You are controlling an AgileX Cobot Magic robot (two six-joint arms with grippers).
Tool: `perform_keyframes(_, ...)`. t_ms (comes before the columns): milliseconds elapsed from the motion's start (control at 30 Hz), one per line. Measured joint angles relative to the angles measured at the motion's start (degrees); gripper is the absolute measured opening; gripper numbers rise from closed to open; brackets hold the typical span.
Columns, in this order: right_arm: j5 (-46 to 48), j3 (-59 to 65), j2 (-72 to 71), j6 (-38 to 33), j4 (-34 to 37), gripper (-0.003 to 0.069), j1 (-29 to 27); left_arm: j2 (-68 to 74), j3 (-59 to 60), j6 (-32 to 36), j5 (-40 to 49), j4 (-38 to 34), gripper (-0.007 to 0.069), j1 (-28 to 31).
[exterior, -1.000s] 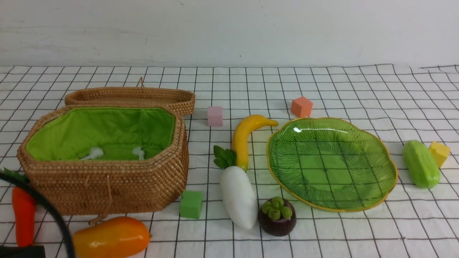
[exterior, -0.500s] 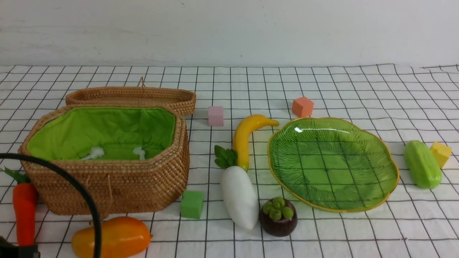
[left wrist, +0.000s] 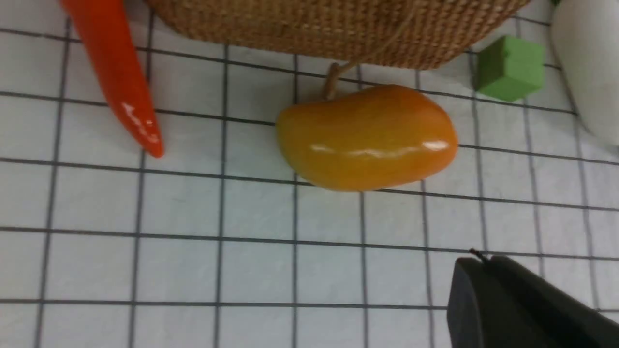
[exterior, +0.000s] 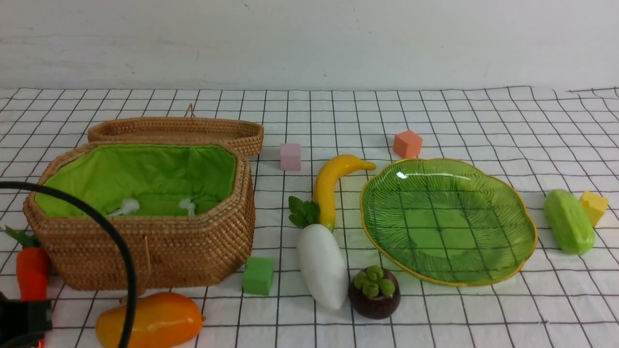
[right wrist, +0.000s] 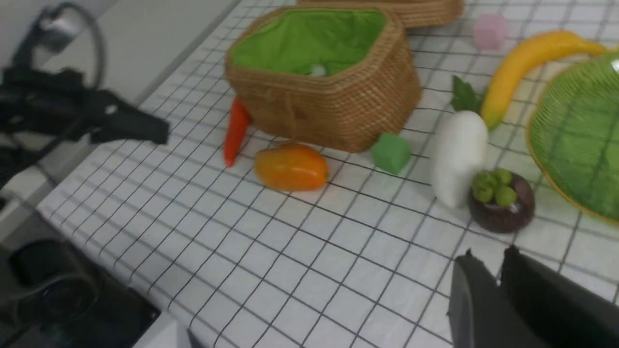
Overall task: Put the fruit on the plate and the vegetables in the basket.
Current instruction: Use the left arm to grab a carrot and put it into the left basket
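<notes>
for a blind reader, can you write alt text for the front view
An open, green-lined wicker basket on the left and an empty green leaf plate on the right sit on a checked cloth. A banana, radish and mangosteen lie between them, a carrot and mango by the basket, a cucumber right of the plate.

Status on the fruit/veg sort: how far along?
Done: nothing; the plate and basket hold no produce. In hand: nothing; the left end effector is shut and empty, near the mango. Remaining: banana, mango and mangosteen to the plate; radish, red pointed vegetable and cucumber to the basket.
</notes>
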Motion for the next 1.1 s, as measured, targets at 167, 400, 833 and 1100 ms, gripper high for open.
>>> perform_keyframes(167, 2.89, -10.01, 1.98, -5.29, -0.68, 0.0109, 10.61, 5.13, 0.0, -12.1, 1.49, 15.98, -0.0013, 0.19)
perform_keyframes(400, 5.29, -12.31, 1.98, -5.65, -5.52, 0.0113, 14.62, 12.92, 0.0, -15.82, -0.99, 18.37, -0.0013, 1.26)
perform_keyframes(833, 8.72, -12.31, 1.67, -5.7, -12.52, 0.0127, 14.61, 23.97, 0.0, 5.85, -11.91, -0.78, -0.0011, 19.0)
perform_keyframes(1100, 9.05, -12.31, 1.67, -5.7, -12.7, 0.0138, 14.61, 31.88, 0.0, 11.49, -20.39, 0.07, 0.0223, 19.33)
